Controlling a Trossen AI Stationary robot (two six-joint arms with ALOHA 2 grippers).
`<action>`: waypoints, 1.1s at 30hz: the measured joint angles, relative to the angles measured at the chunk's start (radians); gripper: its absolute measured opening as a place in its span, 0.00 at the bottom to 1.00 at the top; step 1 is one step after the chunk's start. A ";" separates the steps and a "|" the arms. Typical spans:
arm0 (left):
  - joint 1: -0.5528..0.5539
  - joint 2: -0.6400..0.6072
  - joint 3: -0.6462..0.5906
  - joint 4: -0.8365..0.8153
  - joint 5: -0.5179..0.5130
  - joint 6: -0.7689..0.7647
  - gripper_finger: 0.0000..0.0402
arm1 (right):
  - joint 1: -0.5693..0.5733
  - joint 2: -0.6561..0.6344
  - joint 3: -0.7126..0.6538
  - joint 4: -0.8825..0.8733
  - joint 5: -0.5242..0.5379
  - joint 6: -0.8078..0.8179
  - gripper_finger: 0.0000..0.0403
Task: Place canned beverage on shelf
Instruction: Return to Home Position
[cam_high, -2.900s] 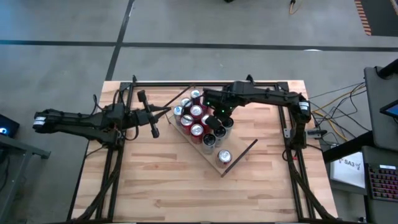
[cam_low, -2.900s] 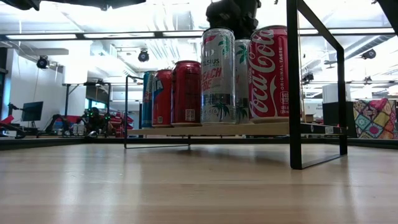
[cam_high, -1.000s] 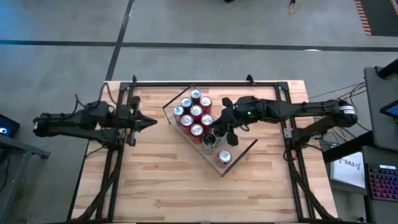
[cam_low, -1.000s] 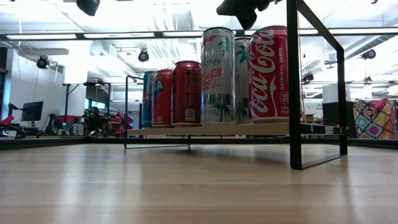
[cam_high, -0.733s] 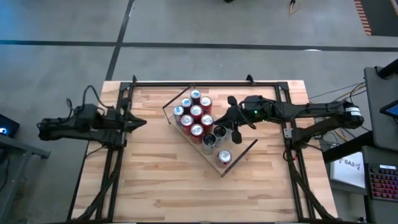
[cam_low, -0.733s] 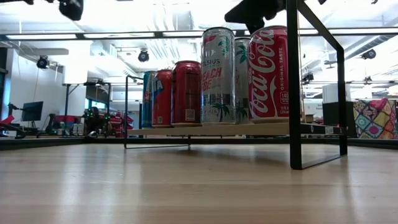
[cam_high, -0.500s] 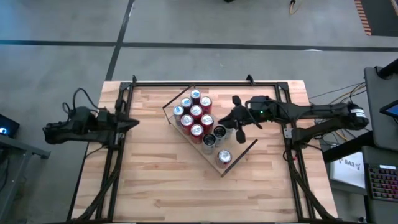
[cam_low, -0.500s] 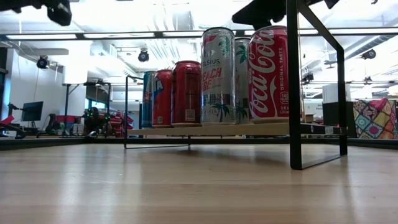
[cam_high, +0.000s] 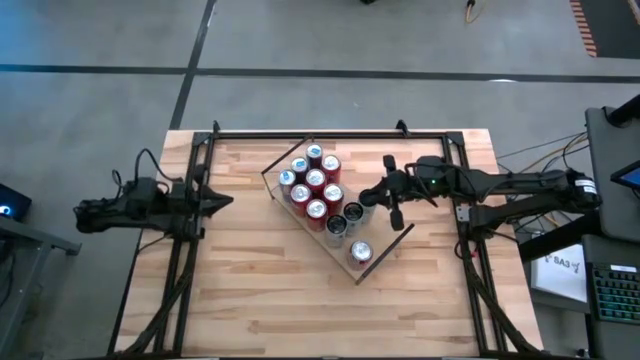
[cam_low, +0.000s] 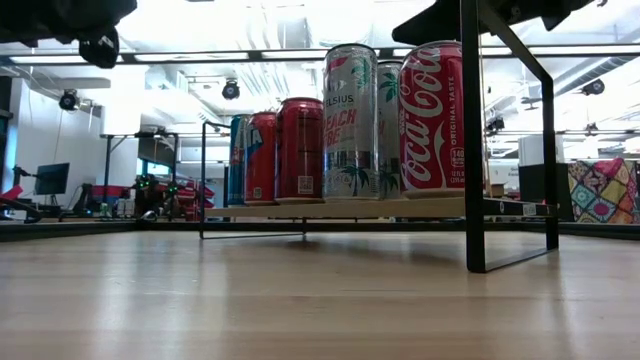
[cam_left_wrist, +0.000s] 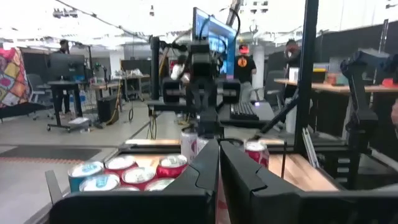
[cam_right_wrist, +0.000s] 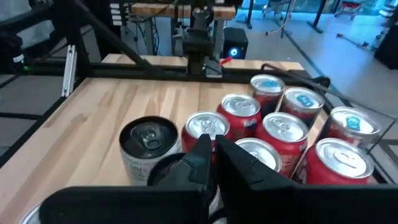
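**High view, left to right.** The left claw (cam_high: 225, 199) hangs over the left side of the tabletop (cam_high: 300, 310), well apart from the shelf (cam_high: 383, 243). Its fingers are pressed together and it holds nothing.

The shelf lies diagonally at the centre of the tabletop and carries every can, all upright:
- At its left end, three blue-topped cans (cam_high: 299, 165) stand in a row.
- Beside them, red cans (cam_high: 316, 179) stand in two rows, packed close.
- Further right stand dark-topped silver cans (cam_high: 335, 227).
- A lone red can (cam_high: 360, 252) stands apart from the others, with bare board to its right.

The right claw (cam_high: 368, 196) hangs at the far edge of the shelf, just beside the dark-topped cans. Its fingers are closed together and grip nothing.

**Low view.** A Coca-Cola can (cam_low: 432, 118) and a palm-printed can (cam_low: 350, 120) stand at the front of the group.
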 joint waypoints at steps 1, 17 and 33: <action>0.000 -0.004 -0.002 -0.010 0.000 -0.001 0.00 | -0.002 -0.005 -0.003 0.008 0.000 -0.001 0.03; 0.000 -0.023 -0.049 -0.031 0.001 -0.001 0.00 | -0.069 -0.186 -0.172 0.134 -0.035 0.012 0.03; 0.000 -0.012 -0.055 0.012 -0.010 -0.009 0.00 | -0.083 -0.291 -0.220 0.161 -0.037 0.101 0.03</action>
